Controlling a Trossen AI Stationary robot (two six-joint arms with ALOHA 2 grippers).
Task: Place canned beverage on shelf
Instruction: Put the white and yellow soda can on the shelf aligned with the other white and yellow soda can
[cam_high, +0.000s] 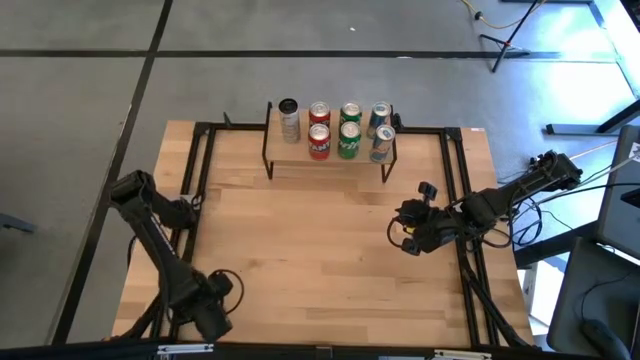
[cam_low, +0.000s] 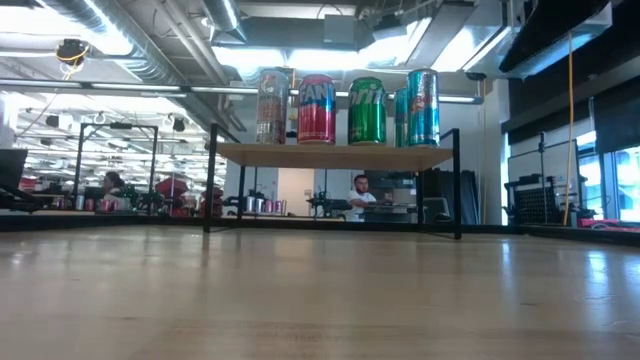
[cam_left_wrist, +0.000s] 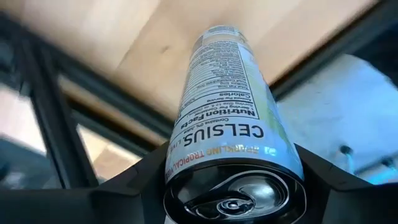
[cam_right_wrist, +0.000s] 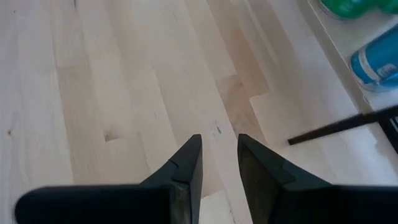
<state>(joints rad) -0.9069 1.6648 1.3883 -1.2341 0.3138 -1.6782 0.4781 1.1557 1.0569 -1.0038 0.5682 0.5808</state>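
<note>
The shelf (cam_high: 330, 162), a light wood plank on thin black legs, stands at the table's far middle; it also shows in the low view (cam_low: 335, 155). Several cans stand upright on it: silver (cam_high: 289, 120), red (cam_high: 320, 128), green (cam_high: 349, 126) and blue (cam_high: 381, 130). My left gripper (cam_high: 215, 300) is over the table's near left corner, shut on a white Celsius can (cam_left_wrist: 227, 99); the gripper hides the can in the high view. My right gripper (cam_high: 405, 236) hovers over the table's right middle, in front of the shelf, empty, with a narrow gap between its fingers (cam_right_wrist: 217, 155). My left gripper pinches the Celsius can between its two fingers, one on each side of the can's wall near its pull-tab end (cam_left_wrist: 177, 168). The can lies along the fingers, its tab end toward the wrist and its bottom end pointing away. It is clear of the table.
Black metal rails (cam_high: 205, 170) run along the table's left and right sides. Bare wood (cam_high: 320, 240) lies between the shelf and the near edge. A person sits in the room far behind the shelf (cam_low: 358, 190).
</note>
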